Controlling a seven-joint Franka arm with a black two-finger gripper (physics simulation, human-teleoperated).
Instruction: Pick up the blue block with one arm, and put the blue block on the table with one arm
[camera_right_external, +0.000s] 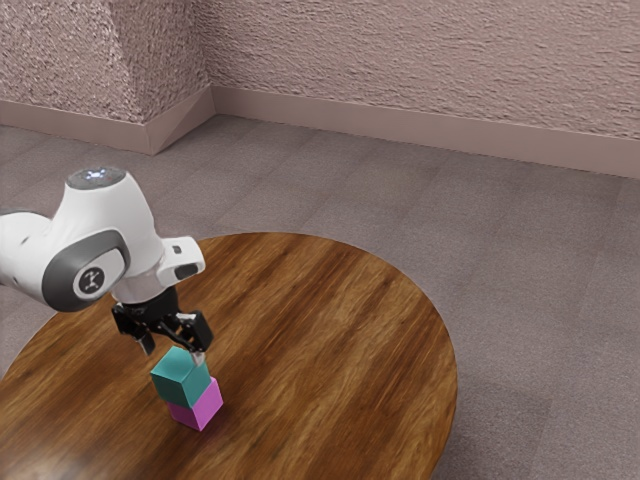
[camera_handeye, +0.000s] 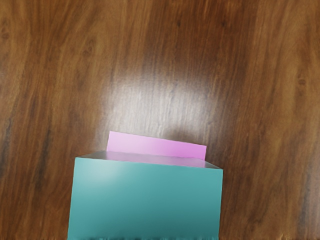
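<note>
On the round wooden table (camera_right_external: 330, 320) in the exterior view, your blue block (camera_right_external: 181, 376) (more of a teal, but I'd bet it's the one you want) is sitting on top of the pink block (camera_right_external: 203, 406). That pink one is what's propping it up off the wood. Your gripper (camera_right_external: 172, 351) is right above the stack with its fingers (camera_right_external: 148, 344) spread, not pinching anything as far as I can tell. Makes sense for a top-down grab, though imo you'd still want to line up and go a bit lower before closing.

In the wrist view, the blue block's close under your hand, with a strip of the pink one poking out past it at a slight angle. So the two aren't stacked square, and a sloppy squeeze could nudge the lower one.

Headcount: two blocks, one blue and one pink, plus one gripper and one table.
</note>
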